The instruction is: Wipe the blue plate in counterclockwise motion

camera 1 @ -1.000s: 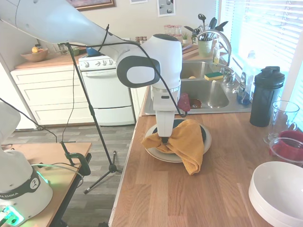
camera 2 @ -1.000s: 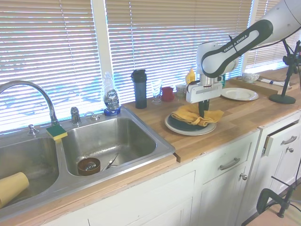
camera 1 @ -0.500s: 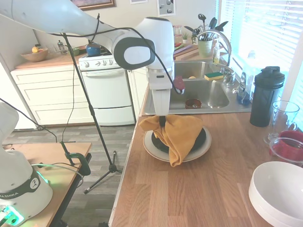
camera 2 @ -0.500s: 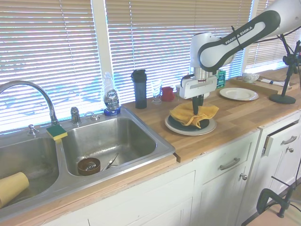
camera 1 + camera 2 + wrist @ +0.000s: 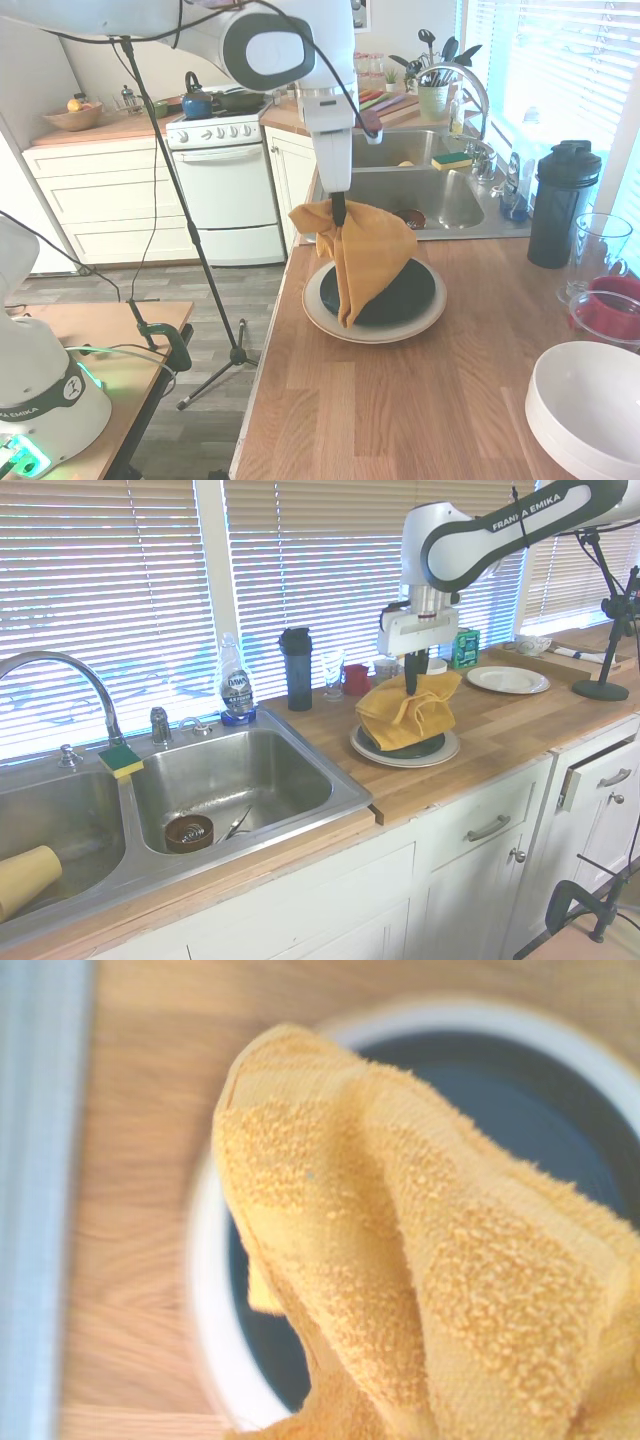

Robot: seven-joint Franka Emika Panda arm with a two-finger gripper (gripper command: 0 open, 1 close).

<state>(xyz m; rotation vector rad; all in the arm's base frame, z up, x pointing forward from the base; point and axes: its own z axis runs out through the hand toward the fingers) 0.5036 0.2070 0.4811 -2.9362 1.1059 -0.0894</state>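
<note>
Wrist view: yellow towel [image 5: 420,1260] over blue plate [image 5: 500,1090]

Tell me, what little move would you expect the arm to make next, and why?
Probably carry on straight up a little. The gripper is shut on the yellow cloth, which hangs bunched over the blue plate, its lower end apparently reaching it. The blue plate sits on the cream plate. More lift would free the cloth before the arm moves sideways.
</note>
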